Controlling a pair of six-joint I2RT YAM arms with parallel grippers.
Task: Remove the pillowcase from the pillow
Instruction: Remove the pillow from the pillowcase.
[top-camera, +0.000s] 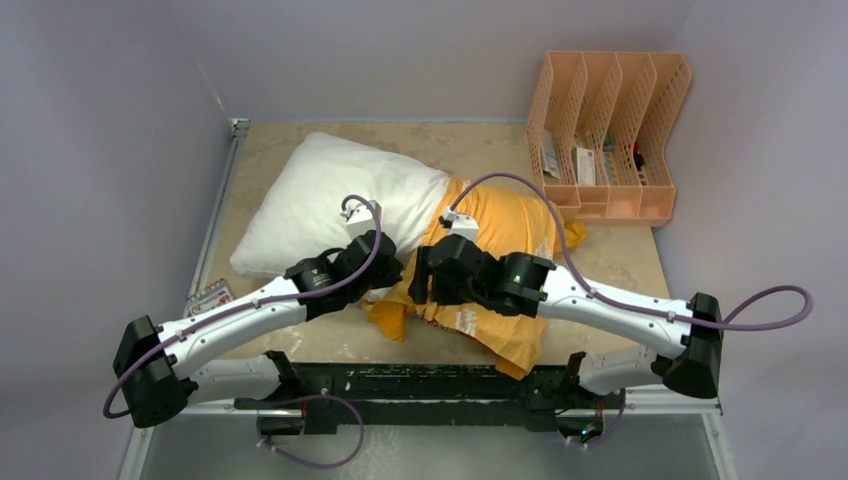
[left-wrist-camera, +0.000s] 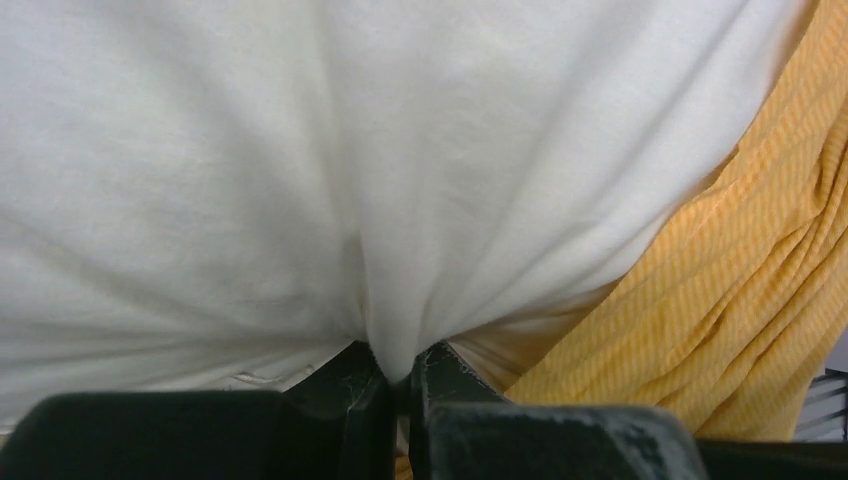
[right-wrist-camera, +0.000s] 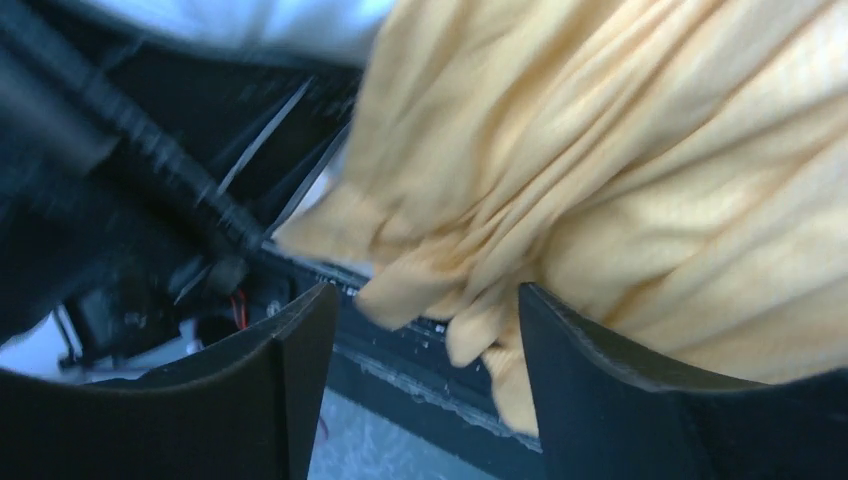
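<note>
A fold of the pillow is pinched tight by the left gripper. The right gripper is spread around a loose pillowcase edge, bunched on the pillow's right end. Stripping is judged midway: closing and pulling rightward are needed. Both arms are bent inward.

A peach desk organiser is standing at the far right corner of the tan table, holding a few small items. Something small and colourful is lying at the left edge.
</note>
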